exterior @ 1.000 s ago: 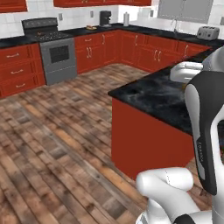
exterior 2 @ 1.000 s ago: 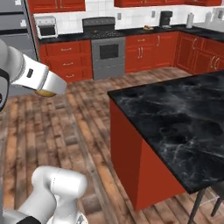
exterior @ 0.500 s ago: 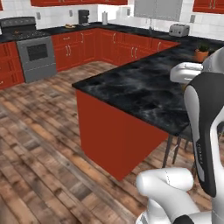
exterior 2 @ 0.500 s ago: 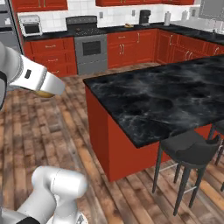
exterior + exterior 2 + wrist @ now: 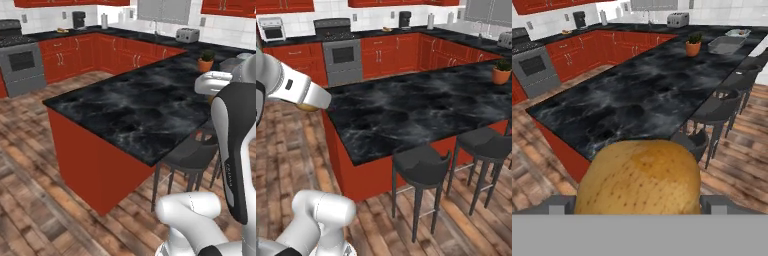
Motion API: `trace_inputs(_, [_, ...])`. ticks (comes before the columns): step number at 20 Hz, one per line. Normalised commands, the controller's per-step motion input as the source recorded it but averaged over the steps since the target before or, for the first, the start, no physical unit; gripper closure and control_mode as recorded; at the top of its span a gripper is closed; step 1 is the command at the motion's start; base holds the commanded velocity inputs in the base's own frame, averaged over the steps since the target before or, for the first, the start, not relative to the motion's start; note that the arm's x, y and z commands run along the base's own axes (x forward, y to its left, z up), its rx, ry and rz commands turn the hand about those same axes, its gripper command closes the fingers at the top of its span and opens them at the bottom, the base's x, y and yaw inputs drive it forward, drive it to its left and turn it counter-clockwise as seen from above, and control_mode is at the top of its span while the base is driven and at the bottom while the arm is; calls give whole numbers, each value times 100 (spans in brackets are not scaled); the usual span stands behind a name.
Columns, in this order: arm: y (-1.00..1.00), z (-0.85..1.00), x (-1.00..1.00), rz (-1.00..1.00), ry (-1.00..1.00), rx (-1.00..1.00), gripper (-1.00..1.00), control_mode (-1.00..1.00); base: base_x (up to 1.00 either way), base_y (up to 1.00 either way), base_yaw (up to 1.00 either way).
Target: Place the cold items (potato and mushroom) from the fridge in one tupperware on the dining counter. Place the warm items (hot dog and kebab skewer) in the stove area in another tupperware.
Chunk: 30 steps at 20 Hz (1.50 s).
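1. Gripping the big tan, speckled potato (image 5: 639, 175), my pincer (image 5: 637, 202) has its jaws spread wide around it, one grey finger pad (image 5: 559, 205) showing at either side of the spud in the hand view.
2. From the right base view, a sliver of that potato (image 5: 306, 107) peeks out under my white forearm, up in the air at the near left corner of the long dark marbled dining counter (image 5: 421, 107).
3. That counter stands on a red base, with black round-seated bar stools (image 5: 421, 167) lined up along its right flank.
4. Down the far end of the counter in the hand view, there's a small green plant in a terracotta pot (image 5: 693, 45).
5. Just right of the plant, I see two clear, shallow rectangular tupperware containers (image 5: 727, 45), one behind the other; what is inside them is too small to tell.
6. On the back wall, there's a grey steel stove with a black cooktop (image 5: 341, 52) set into the red cabinets.
7. A silver toaster (image 5: 187, 35) and a black coffee machine (image 5: 78, 20) sit on the rear black countertop.
8. Brown wood-plank floor (image 5: 30, 200) runs all round the island.
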Motion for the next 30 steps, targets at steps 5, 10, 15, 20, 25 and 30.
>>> trace_inputs(5, [0,0,0,0,0,0,100,100,14,-100,0])
trace_inputs(10, [0,0,0,0,0,0,100,100,20,-100,0])
trace_inputs(15, [0,0,0,0,0,0,100,100,26,-100,0])
trace_inputs(20, [0,0,0,0,0,0,100,100,32,-100,0])
trace_inputs(25, [0,0,0,0,0,0,100,100,37,-100,0])
trace_inputs(30, [0,0,0,0,0,0,100,100,45,-100,0])
